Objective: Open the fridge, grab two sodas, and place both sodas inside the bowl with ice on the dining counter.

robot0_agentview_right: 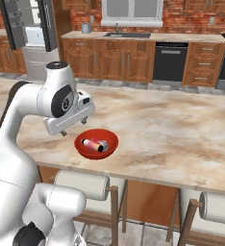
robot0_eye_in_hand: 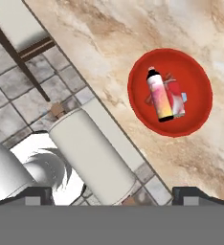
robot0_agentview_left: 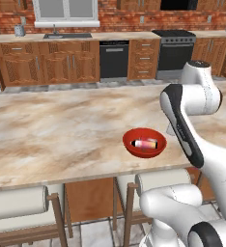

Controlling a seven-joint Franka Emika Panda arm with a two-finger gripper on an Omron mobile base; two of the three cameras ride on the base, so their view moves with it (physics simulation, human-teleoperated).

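The red bowl [robot0_agentview_left: 144, 143] sits on the beige marbled tabletop [robot0_agentview_left: 62, 130] of the dining island, close to its near edge; inside the bowl lie both sodas, side by side and touching: the pale pink-white can with the dark top [robot0_eye_in_hand: 159, 94] rests partly over the red can [robot0_eye_in_hand: 177, 99], both on their sides; small pale bits under them in the hand view may be ice, though that is hard to tell. The end effector [robot0_agentview_right: 76, 126] hangs just beside the bowl, above the tabletop edge and off toward the stool side, released and spread wide, with nothing between its fingertips [robot0_eye_in_hand: 37, 195]; it touches neither bowl nor cans. Below the bowl's edge of the tabletop stand cream-cushioned stools [robot0_agentview_left: 16, 202] with wooden frames, one cushion [robot0_eye_in_hand: 92, 153] directly under the hand. Well beyond the bowl, across the tiled floor, runs the wall counter with sink [robot0_agentview_right: 124, 34], a dark dishwasher [robot0_agentview_left: 114, 59] and a stove [robot0_agentview_left: 175, 50]; far from the bowl in the right base view, the fridge [robot0_agentview_right: 30, 33] stands with its doors swung open.
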